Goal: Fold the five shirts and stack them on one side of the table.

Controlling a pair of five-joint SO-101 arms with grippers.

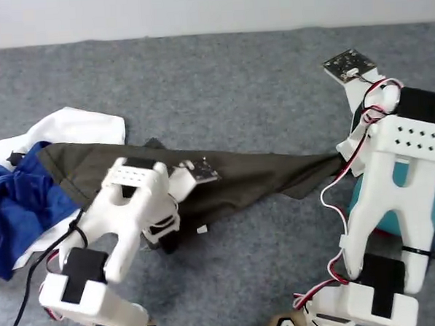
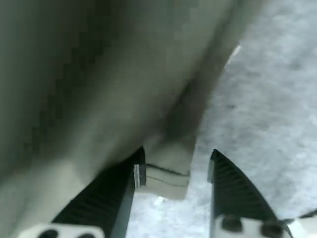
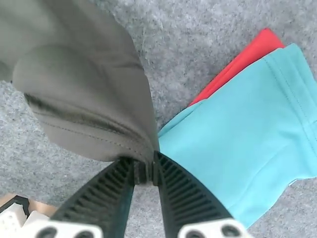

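The right tool [image 3: 146,167] clamps one end of the olive shirt [image 1: 262,171], stretching it across mid-frame so the left tool [image 2: 177,159], jaws apart around its hem, can grip.

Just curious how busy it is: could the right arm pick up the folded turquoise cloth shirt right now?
Probably not yet. That turquoise shirt lies close by, uncovered, but the right arm's fingers are clamped on a dark olive cloth shirt and would have to let go first.
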